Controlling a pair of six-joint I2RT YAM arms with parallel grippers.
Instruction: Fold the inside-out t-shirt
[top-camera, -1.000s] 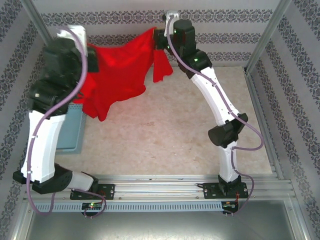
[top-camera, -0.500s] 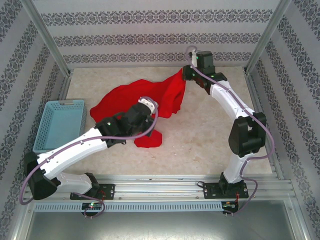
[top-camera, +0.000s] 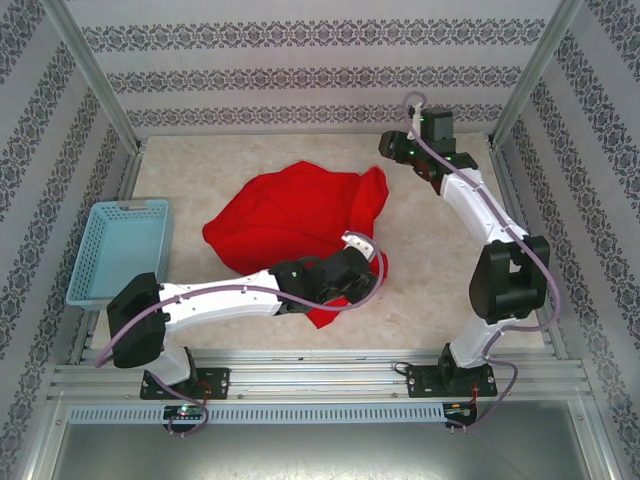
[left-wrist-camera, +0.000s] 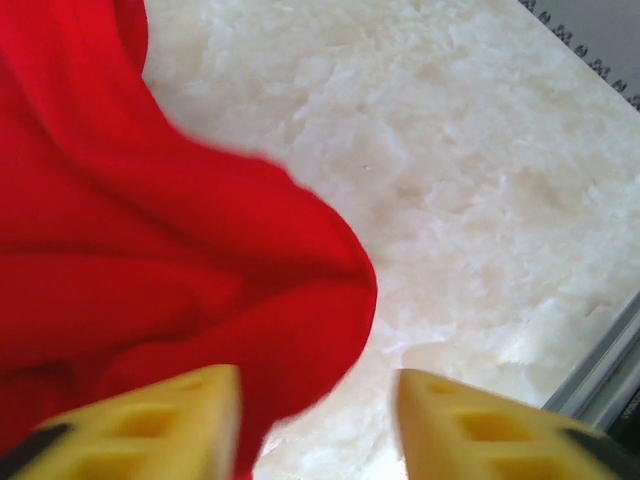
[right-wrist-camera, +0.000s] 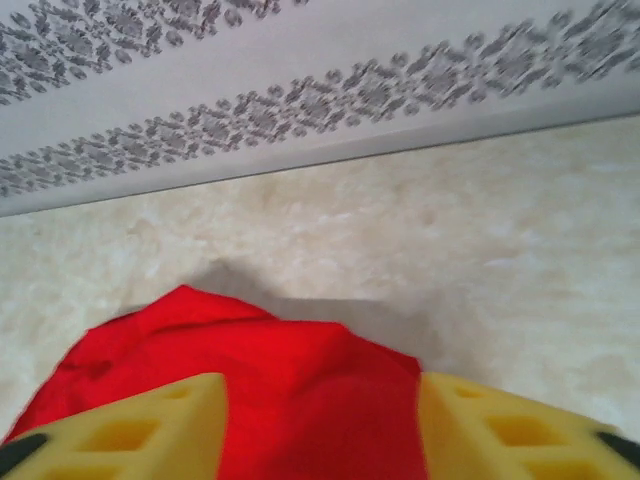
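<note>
Bare tabletop (top-camera: 435, 275) lies open across the right half and in a strip along the far wall, where a gripper can pass freely. The crumpled red t-shirt (top-camera: 290, 215) fills the centre. The left arm (top-camera: 220, 297) stretches low across the shirt's near edge and bars the approach from the front left. A light blue plastic basket (top-camera: 132, 208) blocks the left side. The right arm (top-camera: 470, 200) stands along the right edge, leaving a lane between it and the shirt. Patterned walls (top-camera: 320, 75) close three sides.
</note>
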